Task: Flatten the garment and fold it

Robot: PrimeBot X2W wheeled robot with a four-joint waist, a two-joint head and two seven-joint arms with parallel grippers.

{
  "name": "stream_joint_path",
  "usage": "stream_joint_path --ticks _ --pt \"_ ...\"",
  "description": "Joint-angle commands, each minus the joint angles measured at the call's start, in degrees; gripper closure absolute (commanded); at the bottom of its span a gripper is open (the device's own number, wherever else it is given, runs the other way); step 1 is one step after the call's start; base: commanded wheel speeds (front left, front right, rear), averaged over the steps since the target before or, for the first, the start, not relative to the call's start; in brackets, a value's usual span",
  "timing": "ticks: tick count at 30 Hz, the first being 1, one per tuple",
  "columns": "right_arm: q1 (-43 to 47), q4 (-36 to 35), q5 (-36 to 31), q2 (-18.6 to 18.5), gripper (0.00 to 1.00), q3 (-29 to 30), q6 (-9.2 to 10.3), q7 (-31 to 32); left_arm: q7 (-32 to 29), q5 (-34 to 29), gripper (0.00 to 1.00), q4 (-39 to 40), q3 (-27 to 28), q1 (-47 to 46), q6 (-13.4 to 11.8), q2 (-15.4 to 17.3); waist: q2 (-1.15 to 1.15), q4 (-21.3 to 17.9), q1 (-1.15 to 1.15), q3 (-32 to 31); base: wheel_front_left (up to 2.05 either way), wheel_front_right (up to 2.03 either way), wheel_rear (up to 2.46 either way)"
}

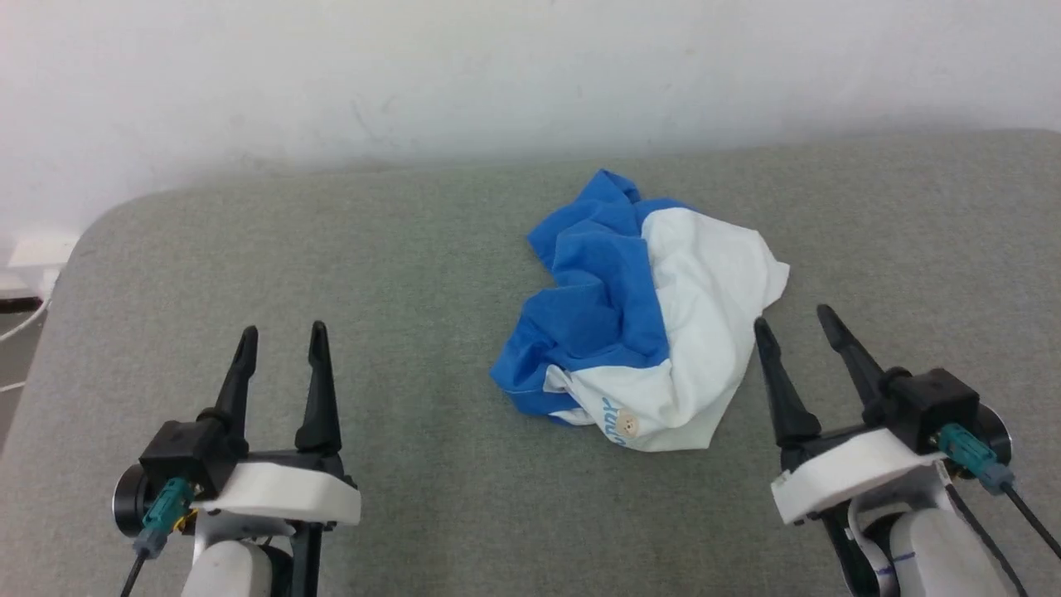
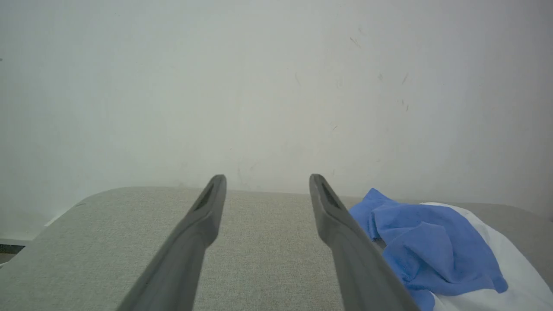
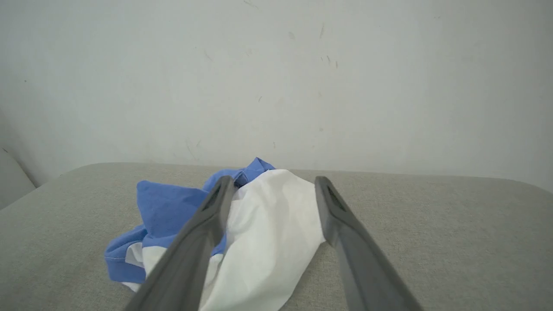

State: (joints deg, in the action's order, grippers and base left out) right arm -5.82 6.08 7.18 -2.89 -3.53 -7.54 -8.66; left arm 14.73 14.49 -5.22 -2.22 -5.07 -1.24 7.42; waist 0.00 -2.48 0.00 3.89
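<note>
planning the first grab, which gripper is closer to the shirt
The right gripper: its fingertips sit just beside the garment; the left gripper stands well apart.

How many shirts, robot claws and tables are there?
Shirts: 1, the crumpled blue-and-white T-shirt
Robot claws: 2, the left gripper and the right gripper, both open
Tables: 1, the grey padded table
Total: 4

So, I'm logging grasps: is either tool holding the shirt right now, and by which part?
Nothing is held. The left tool and the right tool both stand open and empty, and the crumpled garment lies loose on the grey surface.
</note>
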Motion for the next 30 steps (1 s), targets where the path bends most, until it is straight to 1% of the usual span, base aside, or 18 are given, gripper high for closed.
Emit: stream_joint_path --ticks 1,5,9,11,15,17,20,21,22,23,27,30 --pt "-1.79 -0.36 -0.05 0.02 0.00 -0.71 0.05 0.59 0.27 -0.79 0.00 0.63 0.67 0.18 0.57 -0.60 0.00 1.11 0.00 0.78 0.00 0.00 0.00" --pt "-7.76 2.01 0.81 0.02 0.00 -4.26 0.05 4.85 0.27 -1.88 0.00 1.30 1.84 -0.84 1.48 -2.01 0.00 2.49 0.00 2.35 0.00 0.00 0.00" --pt "-15.32 8.61 3.32 0.02 0.00 -7.26 0.05 12.96 0.27 -2.81 0.00 1.76 2.26 -1.68 2.43 -3.08 0.00 4.02 0.00 3.99 0.00 0.00 0.00" --pt "-19.24 13.06 5.02 0.02 0.00 -7.78 0.05 18.38 0.27 -3.23 0.00 1.84 2.36 -2.18 2.91 -3.45 0.00 4.90 0.00 4.94 0.00 0.00 0.00" --pt "-26.26 21.91 6.80 0.02 0.00 -6.39 0.05 27.70 0.27 -3.71 0.00 1.73 2.13 -3.41 3.93 -4.01 0.00 6.88 0.00 6.58 0.00 0.00 0.00" --pt "-29.10 25.08 6.99 0.02 0.00 -6.69 0.05 30.28 0.27 -3.78 0.00 1.59 2.00 -4.05 4.27 -4.20 0.00 7.75 0.00 7.19 0.00 0.00 0.00" --pt "-32.11 28.68 6.60 0.02 0.00 -7.41 0.05 32.15 0.27 -3.84 0.00 1.42 1.89 -4.59 4.57 -4.37 0.00 8.55 0.00 7.60 0.00 0.00 0.00" --pt "-32.84 29.41 6.90 0.02 0.18 -7.84 0.05 32.21 0.27 -3.87 0.00 1.34 1.93 -4.68 4.65 -4.40 0.00 8.71 0.00 7.60 0.00 0.00 0.00" --pt "-32.84 29.41 6.90 0.02 0.18 -7.84 0.05 32.21 0.27 -3.87 0.00 1.34 1.93 -4.68 4.65 -4.40 0.00 8.71 0.00 7.60 0.00 0.00 0.00" --pt "-33.93 30.53 7.48 0.02 1.00 -8.69 0.05 31.61 0.27 -3.93 0.00 1.14 2.05 -4.72 4.76 -4.45 0.00 8.85 0.00 7.37 0.00 0.00 0.00" --pt "-35.03 31.02 9.82 0.02 1.00 -10.21 0.05 28.69 0.27 -4.17 0.00 0.73 2.58 -4.07 4.74 -4.51 0.00 8.34 0.00 6.23 0.00 0.00 0.00" --pt "-36.11 28.21 11.79 0.02 1.00 -11.02 0.05 23.31 0.27 -4.10 0.00 0.48 2.96 -3.61 4.69 -4.52 0.00 7.51 0.00 5.35 0.00 0.00 0.00"
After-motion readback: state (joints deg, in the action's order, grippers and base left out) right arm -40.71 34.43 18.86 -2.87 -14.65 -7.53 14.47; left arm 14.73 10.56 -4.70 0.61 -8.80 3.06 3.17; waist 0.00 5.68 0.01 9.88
